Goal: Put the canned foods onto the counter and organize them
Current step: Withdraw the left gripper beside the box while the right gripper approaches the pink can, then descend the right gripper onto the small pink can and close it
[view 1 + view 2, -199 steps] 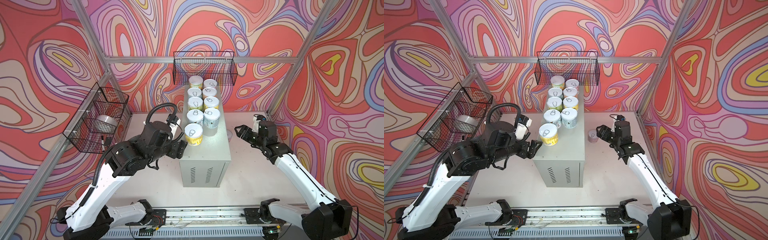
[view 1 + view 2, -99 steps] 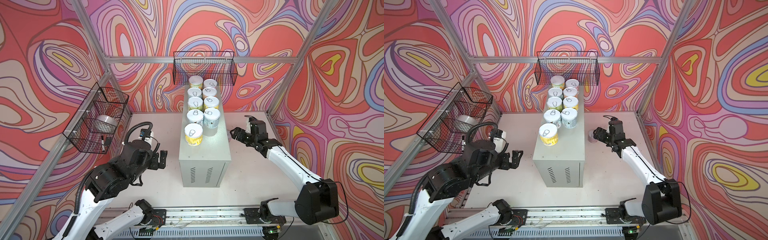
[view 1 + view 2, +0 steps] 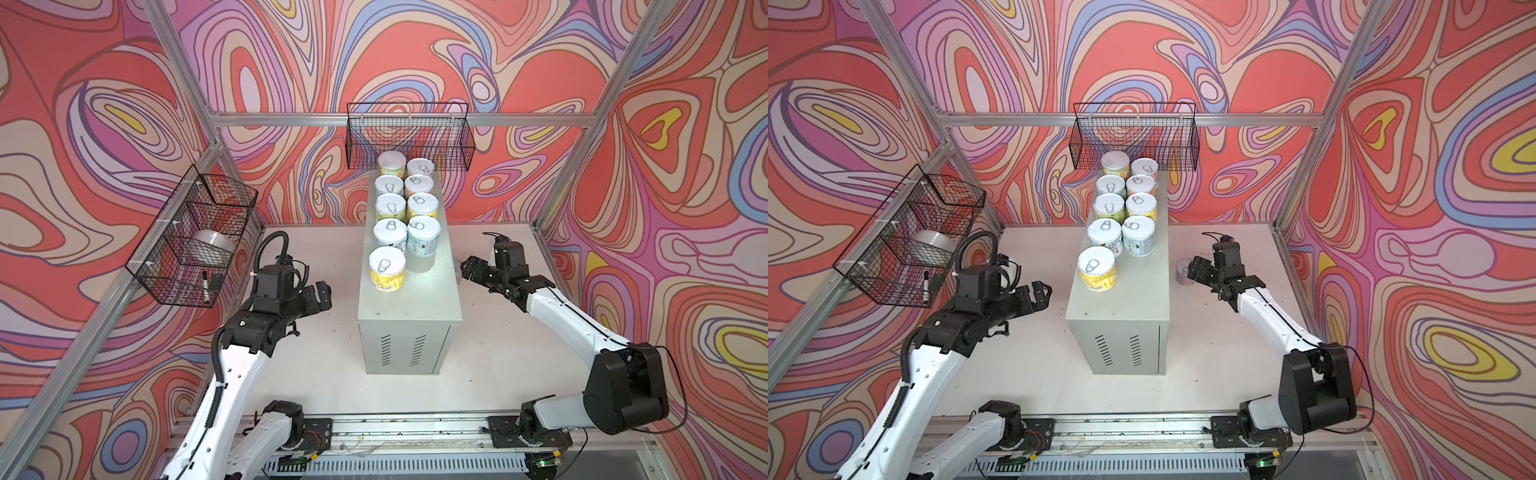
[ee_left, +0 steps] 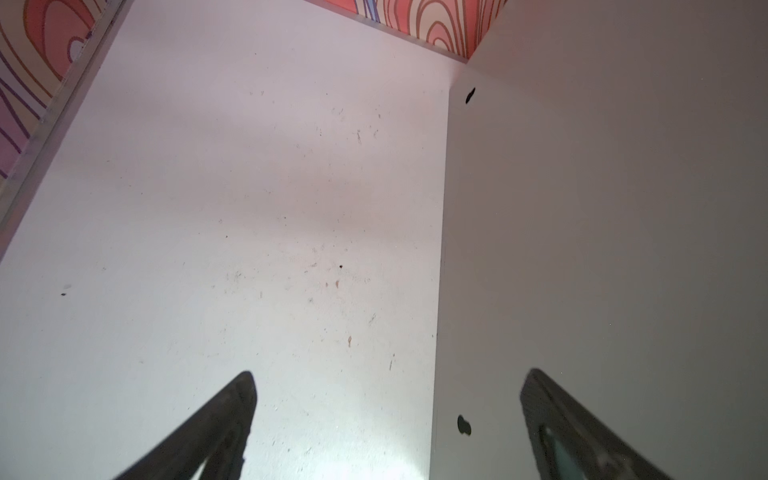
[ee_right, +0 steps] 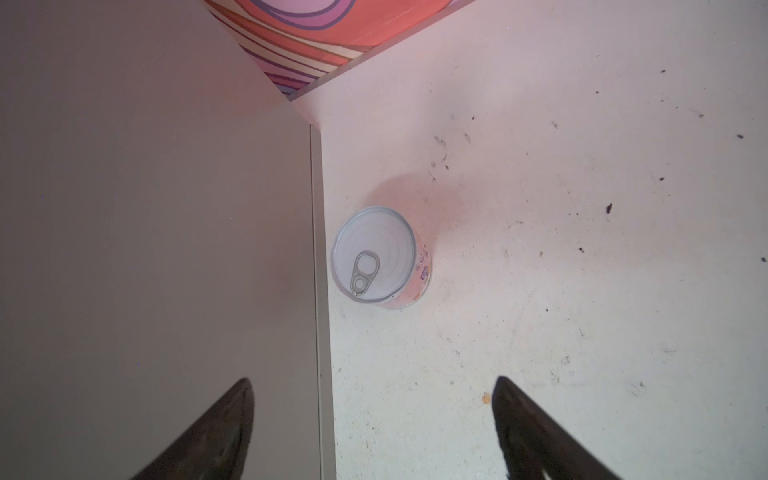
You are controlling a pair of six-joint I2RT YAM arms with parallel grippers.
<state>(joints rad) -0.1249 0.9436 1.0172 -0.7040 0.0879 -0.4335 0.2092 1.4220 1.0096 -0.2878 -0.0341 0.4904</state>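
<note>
Right wrist view: pink can (image 5: 380,257) seen upright on white surface (image 5: 540,291), just beside grey cabinet (image 5: 145,249), ahead of right jaws, spread, empty. Nine cans (image 3: 390,206) ranged on cabinet top. Left jaws spread, empty.

Swirled red, pink and purple walls (image 3: 124,124) are seen around the light-grey counter (image 3: 432,299), whose lowest can (image 3: 387,272) is labelled yellow.

The left hand (image 3: 321,293) has drawn away from the yellow can (image 3: 387,272), off the desk's (image 3: 415,307) left edge, jaws fully spread. The right hand (image 5: 372,380) has opened wider near the pink can (image 5: 380,257).
</note>
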